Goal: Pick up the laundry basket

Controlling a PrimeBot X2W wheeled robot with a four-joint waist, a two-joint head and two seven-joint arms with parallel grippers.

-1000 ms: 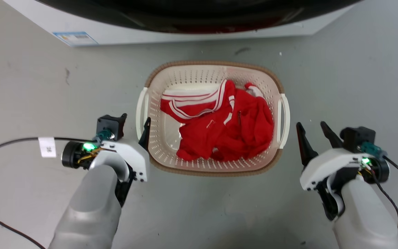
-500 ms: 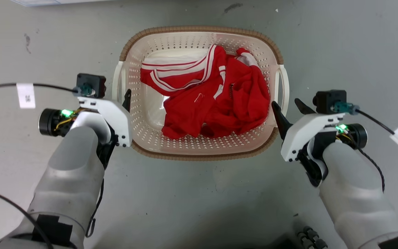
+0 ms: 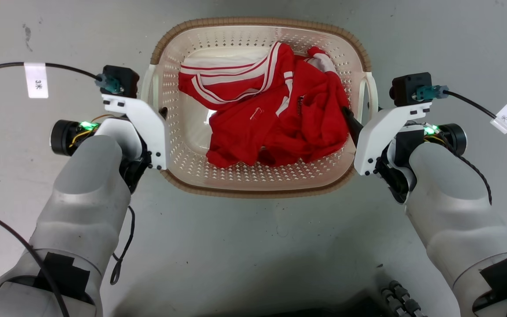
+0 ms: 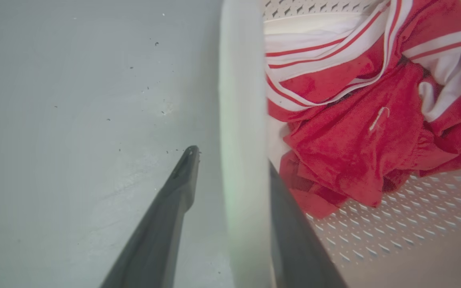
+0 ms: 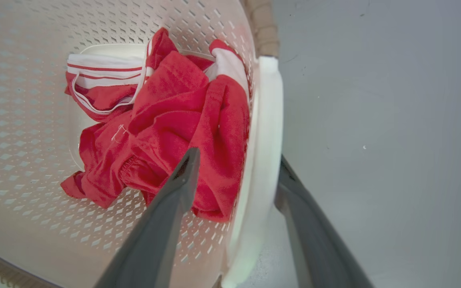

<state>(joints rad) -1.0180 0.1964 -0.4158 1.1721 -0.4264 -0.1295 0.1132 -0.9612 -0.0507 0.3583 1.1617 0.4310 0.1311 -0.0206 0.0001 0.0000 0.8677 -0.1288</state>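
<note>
As it sits, laundry basket [image 3: 236,176] spans left-right — upright.

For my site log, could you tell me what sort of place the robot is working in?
Probably a laundry area in a lab or utility room, though uncertain: a laundry basket holding red-and-white clothing sits on a bare grey floor, with a tagged cable trailing nearby.

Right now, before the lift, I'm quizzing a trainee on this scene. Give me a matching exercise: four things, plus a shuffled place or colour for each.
Things:
1. left gripper
2. right gripper
3. red clothes
4. basket rim

Descriptions:
A. brown
B. lying inside the laundry basket
C. fingers on either side of the left handle
D. fingers on either side of the right handle

Pairs: 1-C, 2-D, 3-B, 4-A
</note>
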